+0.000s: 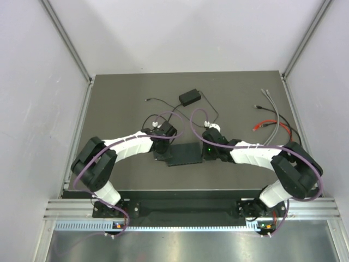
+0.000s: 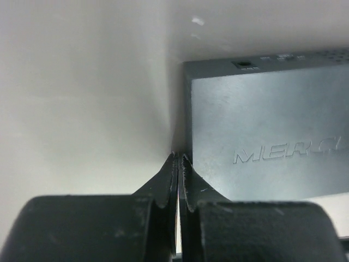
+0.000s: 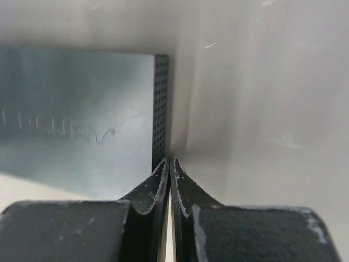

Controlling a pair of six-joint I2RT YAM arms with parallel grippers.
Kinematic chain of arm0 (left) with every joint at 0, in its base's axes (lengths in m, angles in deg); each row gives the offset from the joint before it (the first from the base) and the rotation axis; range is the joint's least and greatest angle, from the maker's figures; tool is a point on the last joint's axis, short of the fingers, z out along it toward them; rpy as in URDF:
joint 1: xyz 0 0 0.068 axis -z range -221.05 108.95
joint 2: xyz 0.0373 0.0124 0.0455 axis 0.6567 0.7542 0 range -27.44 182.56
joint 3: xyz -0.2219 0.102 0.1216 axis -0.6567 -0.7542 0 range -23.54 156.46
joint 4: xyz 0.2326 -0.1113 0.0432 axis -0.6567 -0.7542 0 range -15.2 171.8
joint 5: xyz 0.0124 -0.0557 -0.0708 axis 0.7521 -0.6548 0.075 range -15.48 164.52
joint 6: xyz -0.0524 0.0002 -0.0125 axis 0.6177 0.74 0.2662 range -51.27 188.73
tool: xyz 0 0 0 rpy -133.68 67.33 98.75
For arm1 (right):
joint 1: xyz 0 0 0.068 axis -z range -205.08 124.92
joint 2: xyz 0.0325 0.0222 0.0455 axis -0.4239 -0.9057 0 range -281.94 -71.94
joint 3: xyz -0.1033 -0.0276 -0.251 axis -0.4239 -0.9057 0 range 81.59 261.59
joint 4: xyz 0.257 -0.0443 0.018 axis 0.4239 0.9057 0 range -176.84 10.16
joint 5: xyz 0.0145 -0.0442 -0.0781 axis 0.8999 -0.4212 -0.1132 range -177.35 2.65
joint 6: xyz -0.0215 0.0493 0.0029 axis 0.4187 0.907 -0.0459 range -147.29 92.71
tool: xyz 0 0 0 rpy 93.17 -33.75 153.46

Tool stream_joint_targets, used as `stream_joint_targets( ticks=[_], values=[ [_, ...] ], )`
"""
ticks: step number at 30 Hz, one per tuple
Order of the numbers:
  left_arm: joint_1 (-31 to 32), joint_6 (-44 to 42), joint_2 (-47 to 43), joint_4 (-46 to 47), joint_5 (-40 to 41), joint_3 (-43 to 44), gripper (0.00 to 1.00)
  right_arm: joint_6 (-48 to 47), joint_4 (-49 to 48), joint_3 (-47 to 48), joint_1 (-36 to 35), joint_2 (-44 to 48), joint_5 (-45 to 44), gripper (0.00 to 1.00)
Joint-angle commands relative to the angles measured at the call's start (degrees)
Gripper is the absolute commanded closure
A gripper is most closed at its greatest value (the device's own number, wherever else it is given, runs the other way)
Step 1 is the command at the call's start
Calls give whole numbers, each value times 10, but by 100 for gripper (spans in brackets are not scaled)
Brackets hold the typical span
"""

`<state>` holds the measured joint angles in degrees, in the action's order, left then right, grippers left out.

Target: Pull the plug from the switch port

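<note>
We see one switch [image 1: 185, 155], a flat black box, lying in the middle of the dark table [image 1: 120, 98], between our two grippers. The left gripper [image 2: 178, 159] is shut tight with nothing in it, and its tips sit just beside the left edge of the box. The right gripper [image 3: 169, 161] is shut tight and empty too, its tips right by the box's right edge, the one with the little holes. One small black power brick [image 1: 190, 97] with a thin cord lies higher up. On the right lie one red cable [image 1: 267, 124] and some grey cables [image 1: 277, 117]. We cannot tell whether a plug sits in the switch.
</note>
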<state>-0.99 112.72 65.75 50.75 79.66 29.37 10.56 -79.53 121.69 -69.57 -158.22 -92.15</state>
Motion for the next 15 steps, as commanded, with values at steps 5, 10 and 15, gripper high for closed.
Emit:
stream_joint_targets(
  ticks=[5,10,15],
  values=[
    [39,56,40,68,-77,27,100,-37,-43,-5,12,42,27,96],
    [38,62,-3,7,29,42,100,-76,11,-5,32,93,-20,88],
    [38,75,-75,-46,114,48,85,-118,110,3,32,175,-95,52]
  ],
)
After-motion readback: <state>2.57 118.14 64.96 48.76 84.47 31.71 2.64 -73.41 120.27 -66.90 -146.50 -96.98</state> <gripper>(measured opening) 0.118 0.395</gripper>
